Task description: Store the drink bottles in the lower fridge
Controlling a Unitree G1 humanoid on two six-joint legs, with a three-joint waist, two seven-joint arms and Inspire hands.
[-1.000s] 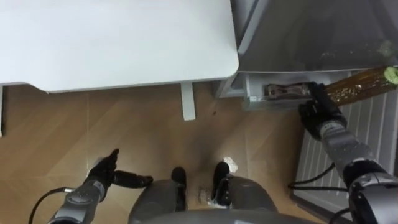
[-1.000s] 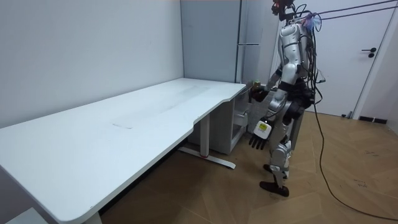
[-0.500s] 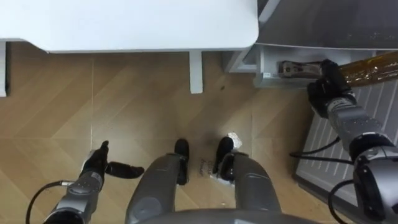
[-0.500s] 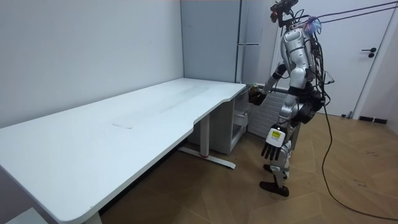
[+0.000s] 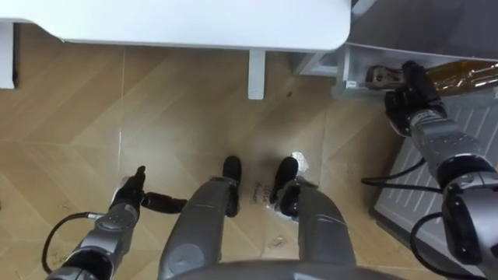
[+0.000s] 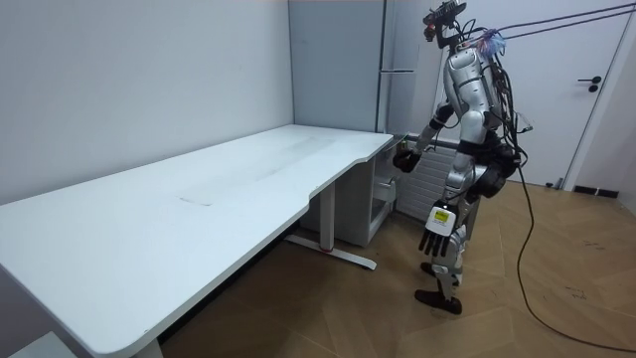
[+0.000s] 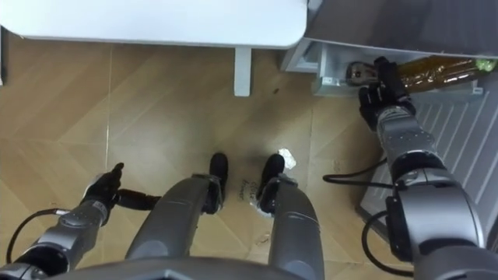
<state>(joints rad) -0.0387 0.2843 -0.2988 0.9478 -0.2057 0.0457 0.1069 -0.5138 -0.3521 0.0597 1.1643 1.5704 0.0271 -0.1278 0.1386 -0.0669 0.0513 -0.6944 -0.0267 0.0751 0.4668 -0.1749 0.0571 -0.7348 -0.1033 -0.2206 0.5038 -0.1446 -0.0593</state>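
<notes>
My right hand (image 5: 411, 87) is shut on an amber drink bottle (image 5: 469, 75) with a green cap (image 7: 489, 65), held sideways at waist height. The bottle lies in front of the grey fridge (image 6: 397, 60), just over a small white open compartment (image 5: 354, 68) at its foot. In the room view the same hand (image 6: 404, 159) is stretched toward the fridge, past the table's corner. My left hand (image 5: 131, 194) hangs open beside my left thigh, holding nothing; the room view has it (image 6: 434, 234) at knee height.
The white table (image 5: 194, 19) and its leg (image 5: 257, 74) lie ahead on my left, next to the fridge. A white ribbed panel (image 5: 467, 155) stands on my right. Wooden floor (image 5: 171, 117) stretches around my feet.
I have leaned further forward, and the eye views have shifted with it. The right hand keeps the bottle by the fridge. The left hand has dropped beside my thigh.
</notes>
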